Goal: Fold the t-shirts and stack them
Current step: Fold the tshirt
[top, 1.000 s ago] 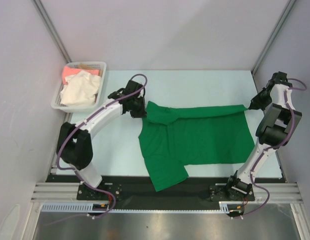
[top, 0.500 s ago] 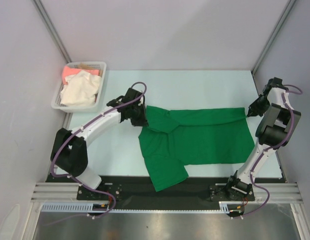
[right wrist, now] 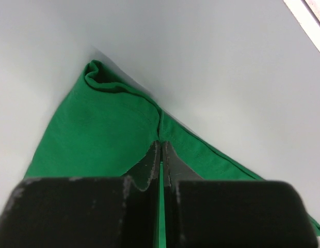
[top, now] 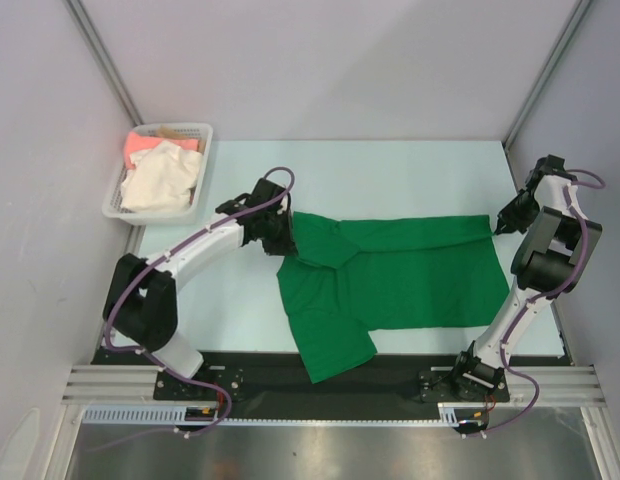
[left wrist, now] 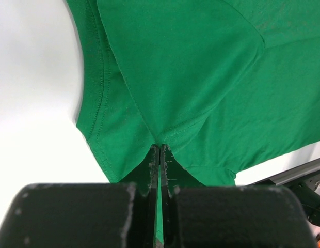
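A bright green t-shirt [top: 390, 280] lies spread across the table, one sleeve toward the front. My left gripper [top: 283, 237] is shut on its far left edge; in the left wrist view the green cloth [left wrist: 191, 82] is pinched between the closed fingertips [left wrist: 159, 150]. My right gripper [top: 496, 223] is shut on the far right corner; in the right wrist view the cloth [right wrist: 98, 134] is pinched at the fingertips [right wrist: 160, 144]. A cream-white shirt [top: 162, 180] and a salmon-pink shirt [top: 145, 143] lie in the basket.
A white lattice basket [top: 190, 131] stands at the back left, off the table's corner. The enclosure walls stand close on the left, back and right. The black rail [top: 390, 378] with the arm bases runs along the front edge.
Over the last second both grippers pulled the shirt's far edge a little toward the front. The left arm lowered and shifted; the right gripper moved slightly down and toward the front. Little change in the last half second.
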Controlling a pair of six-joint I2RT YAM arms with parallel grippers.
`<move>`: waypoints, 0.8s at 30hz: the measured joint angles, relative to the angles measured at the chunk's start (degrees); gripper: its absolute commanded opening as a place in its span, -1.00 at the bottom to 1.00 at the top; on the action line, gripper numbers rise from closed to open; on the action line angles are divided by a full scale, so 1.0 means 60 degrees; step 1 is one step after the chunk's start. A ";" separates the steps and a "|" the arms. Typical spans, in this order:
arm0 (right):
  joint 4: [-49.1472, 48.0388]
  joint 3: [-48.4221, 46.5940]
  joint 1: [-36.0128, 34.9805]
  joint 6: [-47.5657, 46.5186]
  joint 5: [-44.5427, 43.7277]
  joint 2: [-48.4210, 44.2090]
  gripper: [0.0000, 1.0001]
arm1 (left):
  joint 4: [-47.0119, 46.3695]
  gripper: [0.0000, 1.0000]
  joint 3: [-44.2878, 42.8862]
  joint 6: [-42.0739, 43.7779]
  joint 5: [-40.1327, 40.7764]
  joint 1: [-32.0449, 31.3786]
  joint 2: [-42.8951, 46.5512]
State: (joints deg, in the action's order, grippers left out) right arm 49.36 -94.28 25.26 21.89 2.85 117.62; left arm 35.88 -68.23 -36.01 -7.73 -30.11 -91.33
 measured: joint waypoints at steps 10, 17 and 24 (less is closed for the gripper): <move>-0.0047 0.0091 0.0007 -0.0153 -0.0044 -0.0007 0.55 | -0.0109 0.40 0.0182 0.0233 0.0004 -0.0007 -0.0055; -0.0718 -0.0452 -0.0102 -0.0812 -0.0164 -0.0310 0.86 | -0.0350 0.96 0.0670 0.1002 0.0601 0.0044 0.0903; -0.1370 -0.2426 -0.0510 -0.1632 0.0033 0.0484 0.57 | -0.1078 0.30 -0.1639 0.2014 0.0776 0.0787 -0.0874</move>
State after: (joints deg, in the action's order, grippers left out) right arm 41.15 -108.84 22.20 12.10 3.05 120.53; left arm 29.41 -78.06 -23.92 -3.07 -25.39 -96.57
